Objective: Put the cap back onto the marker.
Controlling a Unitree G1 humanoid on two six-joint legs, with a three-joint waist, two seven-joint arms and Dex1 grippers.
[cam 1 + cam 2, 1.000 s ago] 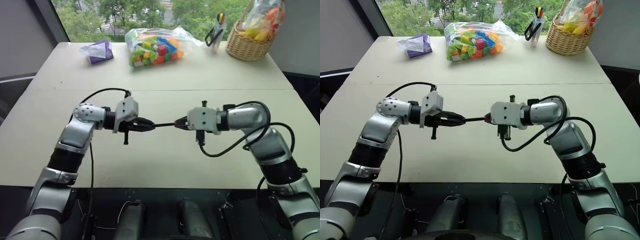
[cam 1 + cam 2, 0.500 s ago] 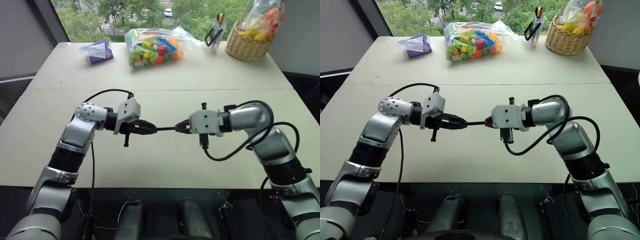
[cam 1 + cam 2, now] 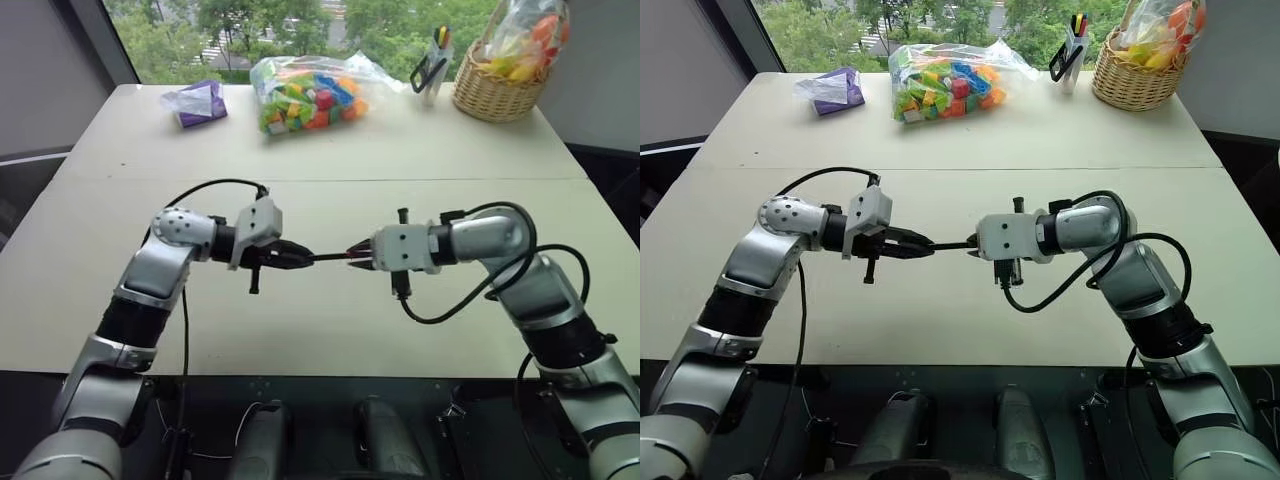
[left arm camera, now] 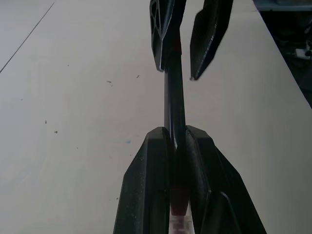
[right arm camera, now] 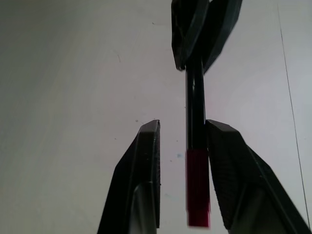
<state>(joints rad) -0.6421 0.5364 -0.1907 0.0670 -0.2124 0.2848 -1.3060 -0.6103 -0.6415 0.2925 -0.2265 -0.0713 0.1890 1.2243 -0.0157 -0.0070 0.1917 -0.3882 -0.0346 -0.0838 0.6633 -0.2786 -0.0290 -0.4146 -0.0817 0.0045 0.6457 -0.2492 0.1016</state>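
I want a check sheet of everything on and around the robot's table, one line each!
Surface: pale table, bare near the arms.
Job's things: black marker held level above the table; red cap sits on its end.
Clutter: bag of toy blocks, purple packet, pen cup, wicker basket, all along the far edge.
Grippers: left tool shut on the marker; right tool open around the cap.
Cables: black cables loop along both arms.
Surroundings: trees outside the window.

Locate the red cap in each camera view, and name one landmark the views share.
Left eye: cap at the right claw's tips, centre.
Right eye: cap, centre.
Left wrist: red sliver at the marker's far end.
Right wrist: cap between the open fingers.
Shared landmark: the marker.
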